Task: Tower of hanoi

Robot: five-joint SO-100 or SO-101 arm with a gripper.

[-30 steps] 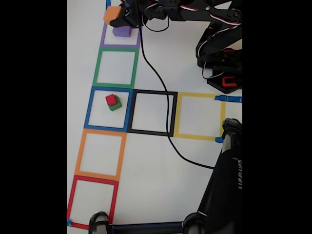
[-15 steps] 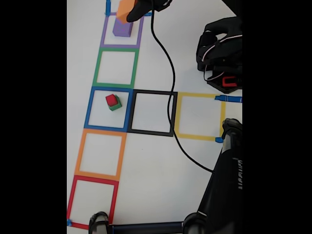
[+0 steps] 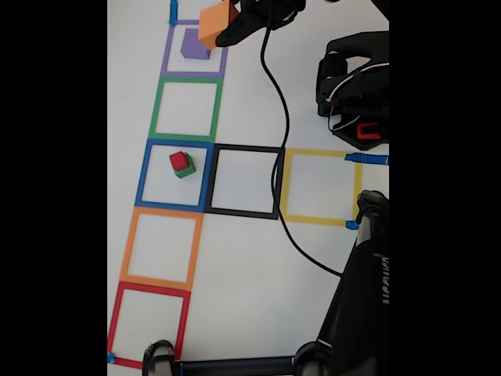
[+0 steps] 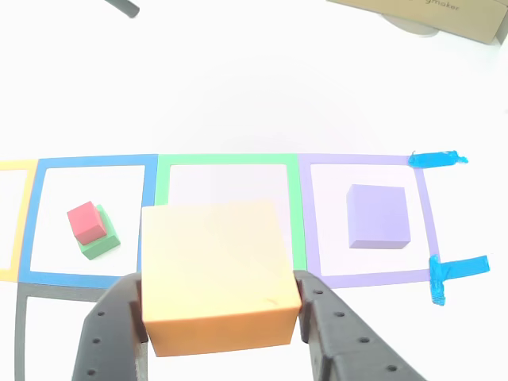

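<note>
My gripper point(image 3: 227, 30) is shut on the orange cube point(image 3: 217, 24) and holds it in the air over the right edge of the purple tape square, beside the purple cube point(image 3: 195, 44) that sits inside that square. In the other view the orange cube point(image 4: 218, 274) fills the lower middle between the two black fingers point(image 4: 115, 325), and the purple cube point(image 4: 379, 216) lies behind it to the right. The red cube point(image 3: 179, 160) rests on the green cube point(image 3: 186, 169) in the blue square; the other view shows the red cube point(image 4: 86, 221) and the green cube point(image 4: 99, 244) at the left.
A column of tape squares runs down the fixed view: purple, green point(image 3: 186, 109), blue, orange point(image 3: 160, 248), red point(image 3: 149, 325). Black point(image 3: 244, 181) and yellow point(image 3: 319, 186) squares extend right of the blue one. A black cable point(image 3: 280, 141) crosses the black square. The arm's base point(image 3: 356, 94) stands at the upper right.
The gripper with the orange cube has risen and shifted right, from just above the purple cube's far side to beside it. The other cubes have not moved.
</note>
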